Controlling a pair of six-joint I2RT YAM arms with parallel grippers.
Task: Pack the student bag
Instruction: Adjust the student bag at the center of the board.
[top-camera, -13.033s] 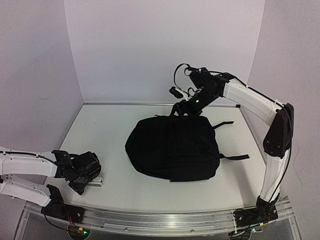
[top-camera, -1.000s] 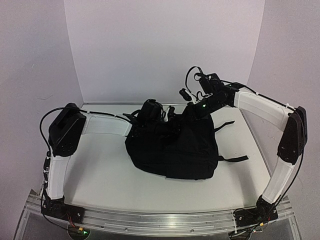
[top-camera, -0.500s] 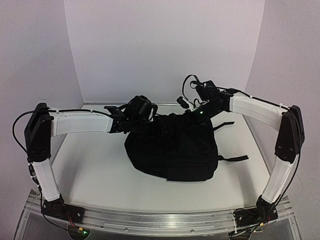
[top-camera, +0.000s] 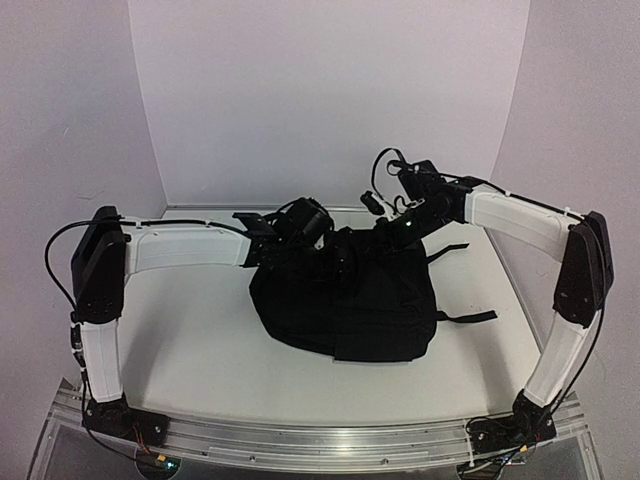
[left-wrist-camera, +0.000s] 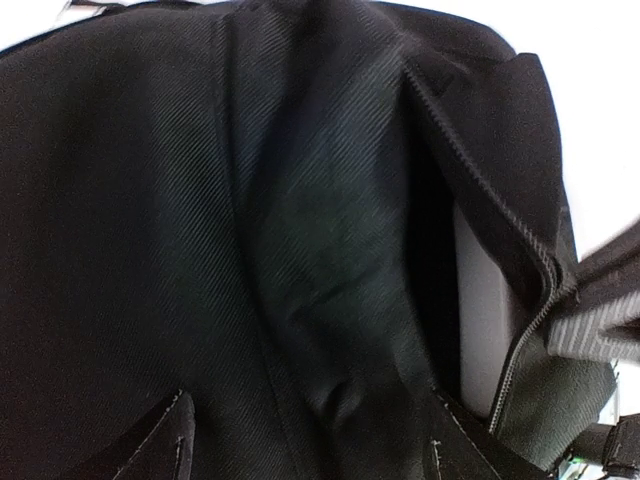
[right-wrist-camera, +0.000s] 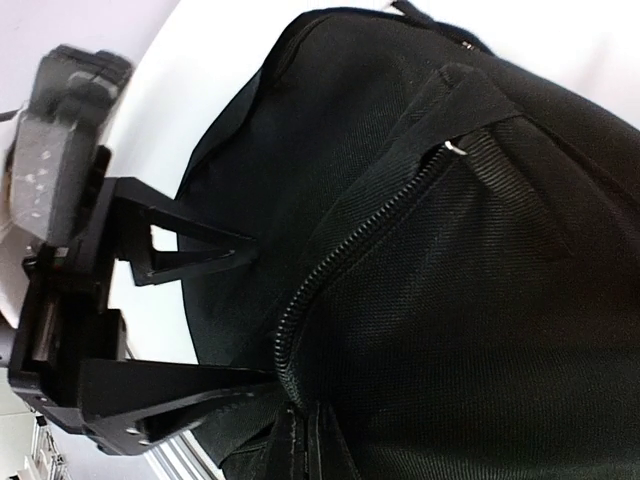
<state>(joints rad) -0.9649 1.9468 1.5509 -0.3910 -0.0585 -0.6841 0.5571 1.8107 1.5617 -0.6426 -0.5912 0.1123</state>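
Toward the right of the counter's (top-camera: 190, 330) middle lies the student bag (top-camera: 345, 300), a black fabric backpack. Its long axis runs roughly from the left edge to the right edge and leans a little toward the near right corner. The top end points at the left edge and the flatter base at the right edge. The far side is bunched up off the surface, while the rest lies flat. Two black webbing straps (top-camera: 468, 316) stick out toward the right edge. The left claw (top-camera: 318, 245) hovers over the bag's far left shoulder with its two fingers apart and nothing between them. In the right wrist view, one of those fingers reaches up to the zip (right-wrist-camera: 350, 235). The right claw (right-wrist-camera: 297, 420) is at the far side, its fingers pressed together on the bag's edge where the zip line ends. Whether they pinch the puller or only fabric cannot be told. In the left wrist view the zip mouth gapes, and a pale grey flat panel (left-wrist-camera: 478, 300) shows inside.
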